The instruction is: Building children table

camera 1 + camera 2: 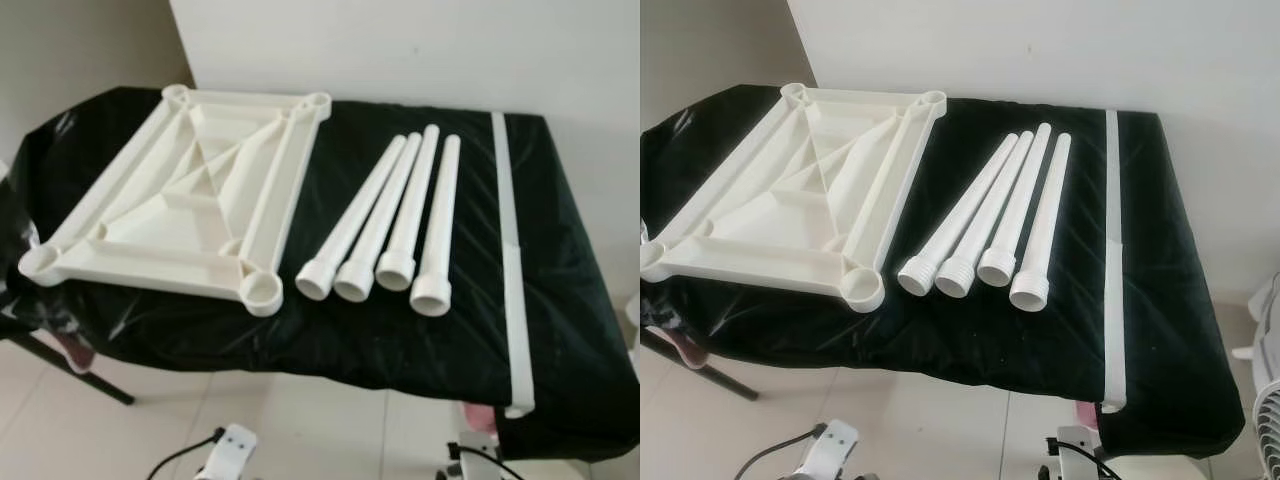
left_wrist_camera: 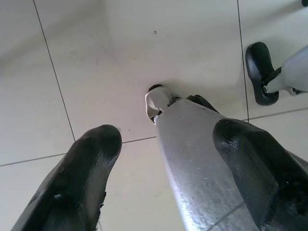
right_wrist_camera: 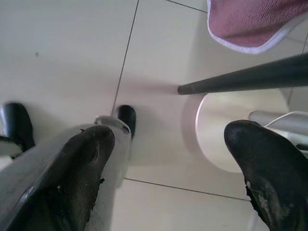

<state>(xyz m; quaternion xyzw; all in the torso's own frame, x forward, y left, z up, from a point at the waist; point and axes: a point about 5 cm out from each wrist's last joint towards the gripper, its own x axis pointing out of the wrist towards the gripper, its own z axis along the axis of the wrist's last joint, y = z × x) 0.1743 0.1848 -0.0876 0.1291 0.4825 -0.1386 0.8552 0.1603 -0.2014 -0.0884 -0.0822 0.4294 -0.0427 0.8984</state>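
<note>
White plastic everywhere: the top [image 1: 180, 195] is lying upside down on the counter [image 1: 560, 300], four legs [image 1: 385, 215] beside it. I'm hanging both end effectors, left [image 2: 163, 163] and right [image 3: 168, 168], wide open, empty. Next, I'm judging: grasping a leg.

1. I can read no text, label, brand, number or sign anywhere in front of me.
2. The white tabletop [image 1: 190, 190] lying underside up carries only moulded ribs, with no lettering I can make out.
3. The four white legs [image 1: 385, 225] are plain, and so is the black cover [image 1: 560, 250] under them.
4. The floor tiles [image 2: 96, 57] below my wrists bear no markings.
</note>
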